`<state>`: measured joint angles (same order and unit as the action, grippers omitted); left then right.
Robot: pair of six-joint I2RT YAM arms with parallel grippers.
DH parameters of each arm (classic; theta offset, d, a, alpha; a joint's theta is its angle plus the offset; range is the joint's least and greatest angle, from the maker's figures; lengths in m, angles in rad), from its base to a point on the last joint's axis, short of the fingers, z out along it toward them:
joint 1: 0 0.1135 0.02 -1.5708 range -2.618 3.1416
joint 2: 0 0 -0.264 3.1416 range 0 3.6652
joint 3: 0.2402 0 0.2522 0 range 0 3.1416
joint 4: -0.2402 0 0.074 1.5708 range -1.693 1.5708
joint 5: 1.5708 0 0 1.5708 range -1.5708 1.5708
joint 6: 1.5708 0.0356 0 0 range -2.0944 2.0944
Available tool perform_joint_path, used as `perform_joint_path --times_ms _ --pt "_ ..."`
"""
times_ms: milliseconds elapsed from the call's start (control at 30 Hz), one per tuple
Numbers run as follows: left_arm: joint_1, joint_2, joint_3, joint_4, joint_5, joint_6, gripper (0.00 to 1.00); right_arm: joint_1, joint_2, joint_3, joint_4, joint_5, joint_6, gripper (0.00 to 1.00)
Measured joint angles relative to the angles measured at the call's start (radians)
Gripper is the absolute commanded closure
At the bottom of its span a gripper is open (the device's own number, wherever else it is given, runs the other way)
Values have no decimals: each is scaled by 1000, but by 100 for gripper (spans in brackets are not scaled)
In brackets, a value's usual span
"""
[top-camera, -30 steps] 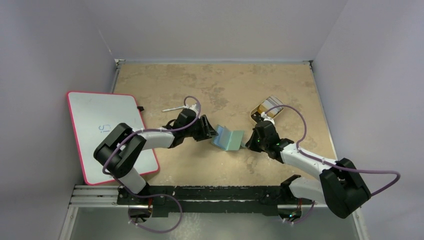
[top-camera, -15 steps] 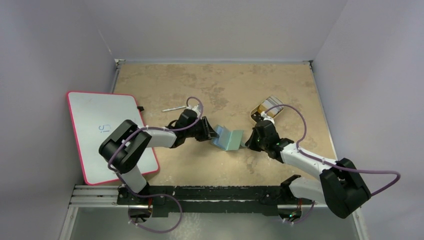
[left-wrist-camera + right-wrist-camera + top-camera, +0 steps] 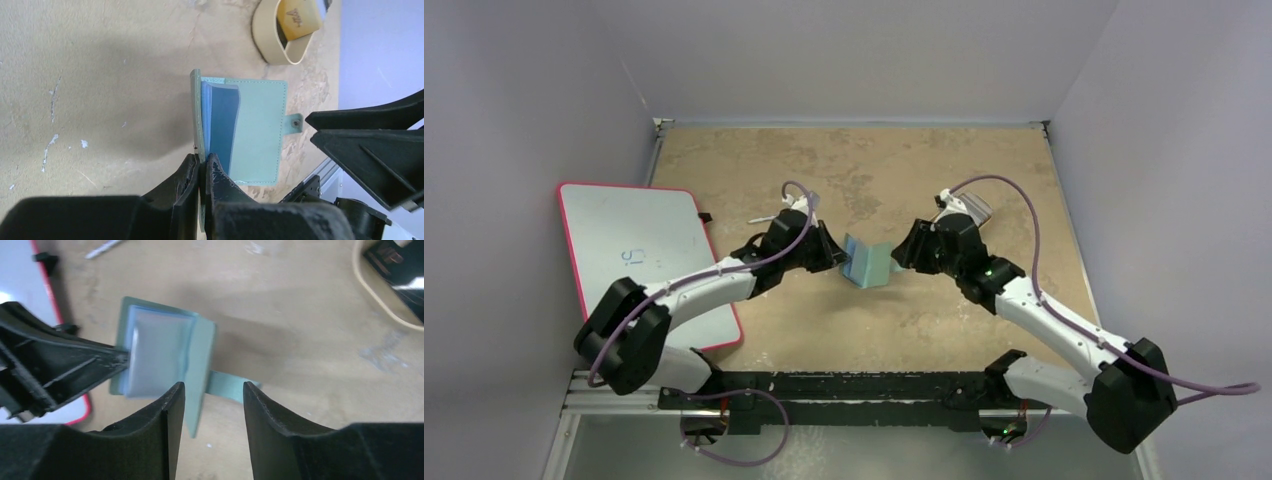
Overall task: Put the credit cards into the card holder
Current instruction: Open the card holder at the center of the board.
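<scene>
The card holder [image 3: 867,263] hangs half open like a V over the middle of the table, pale blue pockets inside [image 3: 222,120]. My left gripper [image 3: 200,166] is shut on the edge of its left flap [image 3: 836,256]. My right gripper [image 3: 214,395] is open, and the holder's right flap [image 3: 197,370] hangs between its fingers, close to the left one. Its place from above is just right of the holder [image 3: 904,252]. Credit cards lie in the tan tray: a yellow-orange one [image 3: 297,15] and a black one [image 3: 392,257].
The tan rounded tray [image 3: 270,42] sits beyond the holder to the right, half hidden under my right arm [image 3: 969,208]. A white board with a red rim [image 3: 639,250] lies at the left. A pen [image 3: 769,216] lies beside it.
My right gripper has opened and let go of the holder's right flap. My left gripper has shut on the left flap. Both arms and the holder have moved up a little.
</scene>
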<state>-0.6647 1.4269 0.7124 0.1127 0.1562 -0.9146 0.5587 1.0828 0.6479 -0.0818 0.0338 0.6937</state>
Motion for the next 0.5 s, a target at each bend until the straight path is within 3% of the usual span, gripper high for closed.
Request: perform_joint_path --times_ms 300,500 --pt "-87 -48 32 -165 -159 27 100 176 100 132 97 -20 19 61" --pt "-99 -43 36 -209 -192 37 100 198 231 143 186 -46 34 69"
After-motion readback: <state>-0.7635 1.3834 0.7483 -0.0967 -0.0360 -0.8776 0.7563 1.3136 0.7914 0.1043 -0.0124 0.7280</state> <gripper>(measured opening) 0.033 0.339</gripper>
